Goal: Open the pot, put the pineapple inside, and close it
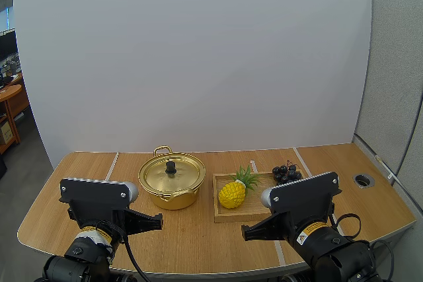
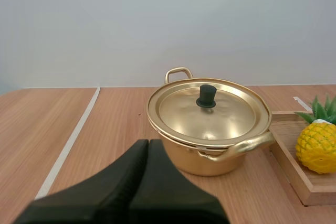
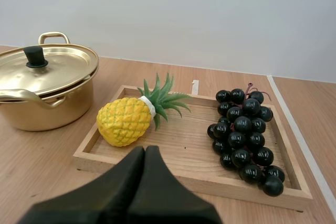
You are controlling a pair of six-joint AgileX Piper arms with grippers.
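Gold pot (image 1: 170, 191), lid (image 1: 160, 175) on, sits mid-frame; the pineapple (image 1: 232, 193) lies in the tray (image 1: 248, 217) to its right. Left gripper (image 1: 158, 218) and right gripper (image 1: 245, 232), lower frame, are pressed together and empty. Lid removal seems unstarted: one must spread and grasp the knob (image 1: 170, 166).

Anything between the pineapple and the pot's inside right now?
Yes: the lid sits closed on the pot, so the way in is shut. The pineapple lies in the tray beside the pot, with only the tray's low rim and table between them. The grapes lie on its other side.
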